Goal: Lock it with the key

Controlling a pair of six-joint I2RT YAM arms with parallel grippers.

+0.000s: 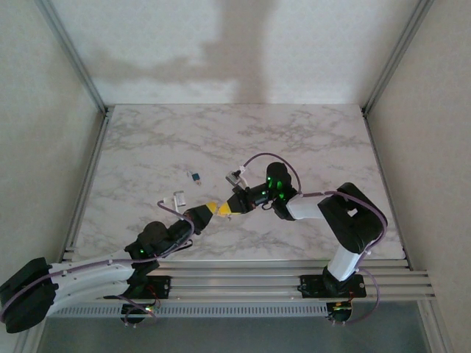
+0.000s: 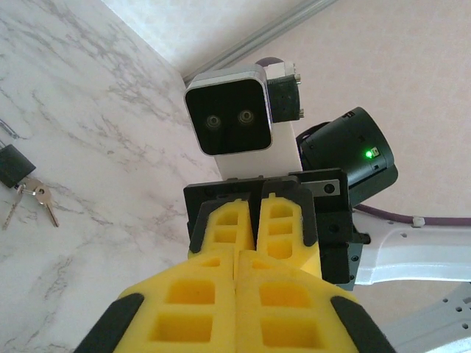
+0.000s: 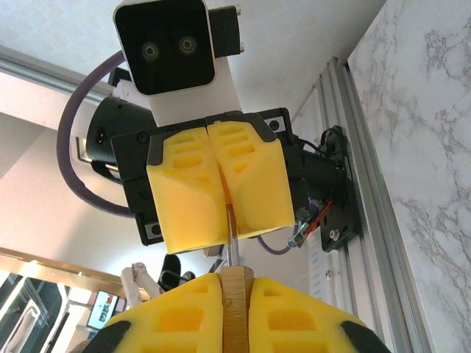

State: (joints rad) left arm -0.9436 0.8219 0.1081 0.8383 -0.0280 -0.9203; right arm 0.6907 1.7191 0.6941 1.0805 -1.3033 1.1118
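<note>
Marble table, with the left arm and right arm meeting tip to tip near its middle, off the surface.

Step in hand, my read: key-in-lock, done in the air between the two.
- The right gripper is clamped narrow on a flat tan block. Seen edge-on, it looks like a small brass padlock body.
- The left gripper is pinched fully closed on the key. That's how I take the thin silvery shaft running from its pads straight into the top of the block. Could be the shackle instead; this angle doesn't settle it.

Next move, a guess: roll the left wrist about the shaft axis while the right holds the body dead steady. Any side load could bend the thin shaft or pull it from the pads. Can't see whether the shackle is home.

Around, lying flat:
- black padlock with keys on a ring

It sits apart from the meeting point, so nothing blocks. The fingers themselves hide the joint.
</note>
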